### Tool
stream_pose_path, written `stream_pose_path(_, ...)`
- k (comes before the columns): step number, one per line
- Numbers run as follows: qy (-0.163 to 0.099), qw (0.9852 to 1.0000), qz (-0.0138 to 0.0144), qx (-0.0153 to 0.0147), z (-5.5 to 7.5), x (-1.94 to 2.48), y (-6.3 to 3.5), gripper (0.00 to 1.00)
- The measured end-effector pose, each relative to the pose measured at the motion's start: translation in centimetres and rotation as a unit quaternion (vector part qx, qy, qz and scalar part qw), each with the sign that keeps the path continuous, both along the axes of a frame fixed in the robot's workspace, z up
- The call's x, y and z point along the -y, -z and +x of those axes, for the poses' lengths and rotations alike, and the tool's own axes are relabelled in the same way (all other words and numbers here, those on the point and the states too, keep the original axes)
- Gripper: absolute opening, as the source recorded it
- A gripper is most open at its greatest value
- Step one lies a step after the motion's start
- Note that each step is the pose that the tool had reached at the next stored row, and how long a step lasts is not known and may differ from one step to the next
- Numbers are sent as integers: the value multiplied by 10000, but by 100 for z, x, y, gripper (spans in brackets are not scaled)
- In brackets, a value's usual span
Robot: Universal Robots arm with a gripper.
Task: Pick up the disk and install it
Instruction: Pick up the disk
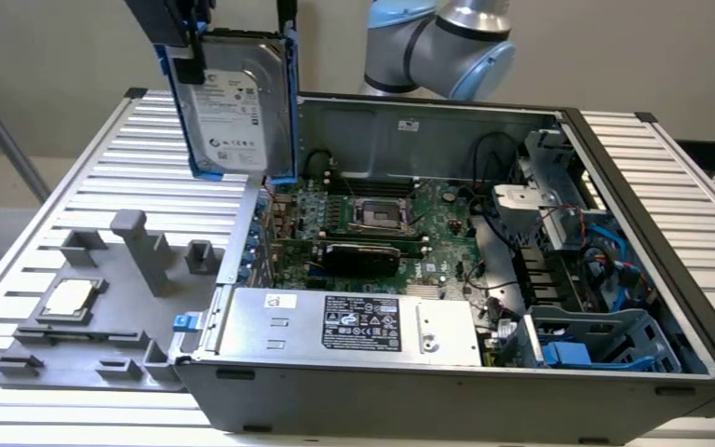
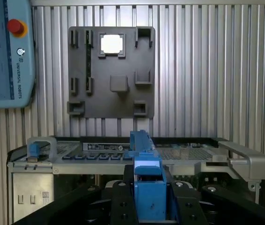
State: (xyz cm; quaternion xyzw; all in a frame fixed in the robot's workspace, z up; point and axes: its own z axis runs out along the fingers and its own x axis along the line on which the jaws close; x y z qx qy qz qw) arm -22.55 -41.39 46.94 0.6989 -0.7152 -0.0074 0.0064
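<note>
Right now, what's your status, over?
Gripper shut on disk. Disk upright above open computer case, not yet installed. Nothing in the way seen.

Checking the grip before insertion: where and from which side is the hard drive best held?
Grip the blue carrier rails at the top end, coming from above. The hard drive hangs upright with its broad label face sideways, so the thin rail edge likely suits the gripper fingers best, as held now.
</note>
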Motion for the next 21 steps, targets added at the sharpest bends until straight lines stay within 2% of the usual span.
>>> stream_pose_path(12, 0, 10000, 3, -1, 543, 115, -11, 33)
stream_pose_path(21, 0, 10000, 4, -1, 953, 275, -15, 33)
